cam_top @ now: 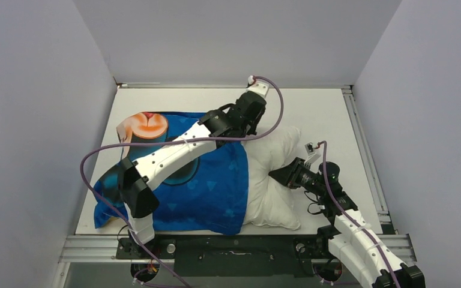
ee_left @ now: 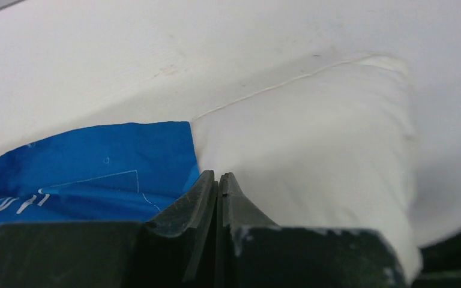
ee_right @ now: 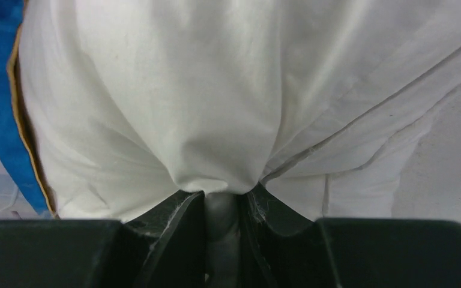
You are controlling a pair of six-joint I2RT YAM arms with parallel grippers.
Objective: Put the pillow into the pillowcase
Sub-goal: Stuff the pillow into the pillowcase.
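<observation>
Pillow (cam_top: 271,204) lies across the middle of the white counter (cam_top: 318,108), most of its length already inside the blue pillowcase (cam_top: 216,192). Only its right end sticks out past the case's open mouth, plump and creased. The pillowcase covers the pillow's left part, blue face up, with a patch of orange print showing at its far left corner and a thin orange edge lining the mouth where it meets the white fabric. The left arm reaches out over the pillowcase to the pillow's far side, just at the mouth. Seen from its wrist, the left claw (ee_left: 218,177) has its two fingers pressed together, the tips sitting right where the blue hem ends and the bare pillow begins. Whether any cloth is caught between them I cannot tell. The right arm comes in from the pillow's right, and the right claw (ee_right: 227,192) meets the exposed end about halfway along it. Its fingers are pinching a gathered fold of the pillow's white fabric, with creases fanning out from the pinch and the stitched seam running just beside it.
</observation>
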